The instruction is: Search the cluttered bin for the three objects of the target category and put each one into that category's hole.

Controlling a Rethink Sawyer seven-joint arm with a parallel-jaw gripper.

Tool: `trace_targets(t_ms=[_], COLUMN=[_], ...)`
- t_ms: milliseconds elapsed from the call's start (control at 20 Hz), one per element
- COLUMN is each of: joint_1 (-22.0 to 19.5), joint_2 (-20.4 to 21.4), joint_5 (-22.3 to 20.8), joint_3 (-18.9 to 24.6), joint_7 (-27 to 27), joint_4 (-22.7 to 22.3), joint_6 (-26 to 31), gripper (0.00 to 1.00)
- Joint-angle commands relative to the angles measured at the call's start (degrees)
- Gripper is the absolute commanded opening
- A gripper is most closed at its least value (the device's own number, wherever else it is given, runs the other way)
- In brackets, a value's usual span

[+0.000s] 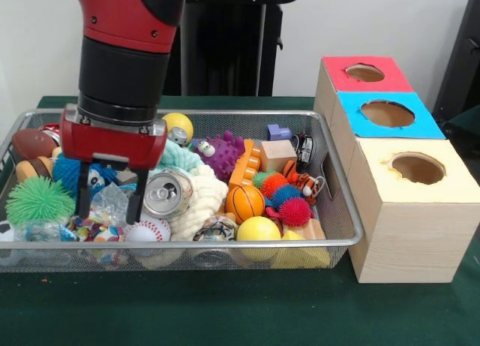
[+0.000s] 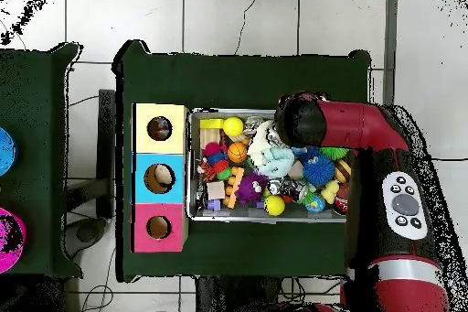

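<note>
Two black fingers of my gripper hang parted and empty inside the silver wire-mesh bin, straddling a spotted white cloth at its near corner, presumably to pinch it for the yellow-surround hole.

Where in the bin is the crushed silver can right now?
In the front view, the can lies left of centre in the bin, just right of the claw and against the cream knitted cloth.
</note>
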State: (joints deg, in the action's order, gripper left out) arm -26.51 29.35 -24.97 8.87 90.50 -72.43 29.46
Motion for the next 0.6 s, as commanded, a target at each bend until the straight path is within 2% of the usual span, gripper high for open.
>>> trace_targets(t_ms=[50, 600], joint_1=[-1.8, -2.0], joint_2=[-3.5, -5.0], joint_5=[-2.7, -5.3], joint_3=[5.2, 5.3], joint_7=[-3.9, -5.2], joint_4=[-3.0, -1.8], joint_6=[-2.1, -3.3], gripper=[1.00, 1.00])
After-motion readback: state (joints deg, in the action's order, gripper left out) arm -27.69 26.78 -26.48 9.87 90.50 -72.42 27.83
